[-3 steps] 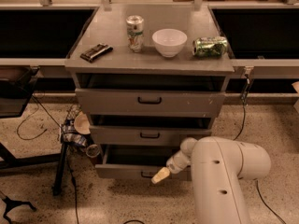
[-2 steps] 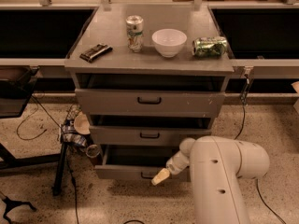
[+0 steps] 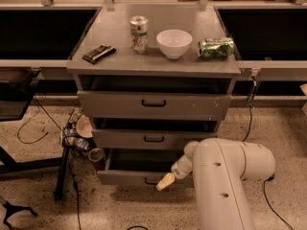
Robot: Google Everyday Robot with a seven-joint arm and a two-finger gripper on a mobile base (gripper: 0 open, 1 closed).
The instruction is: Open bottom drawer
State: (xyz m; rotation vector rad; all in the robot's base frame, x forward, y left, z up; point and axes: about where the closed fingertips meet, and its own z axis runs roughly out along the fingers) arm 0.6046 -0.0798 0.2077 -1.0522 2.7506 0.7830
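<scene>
The bottom drawer (image 3: 125, 177) is the lowest of three grey drawers in the cabinet; its front stands pulled out, with a dark gap behind it. Its small black handle (image 3: 150, 181) is partly covered by my gripper. My gripper (image 3: 165, 182) is at the end of the white arm (image 3: 225, 176), right at the handle on the drawer front. The middle drawer (image 3: 153, 139) and top drawer (image 3: 153, 104) sit above, both slightly out.
On the cabinet top (image 3: 115, 61) stand an upright can (image 3: 139, 33), a white bowl (image 3: 174, 43), a green can on its side (image 3: 216, 47) and a dark flat bar (image 3: 99, 53). A black stand and cables (image 3: 67, 162) are on the floor at the left.
</scene>
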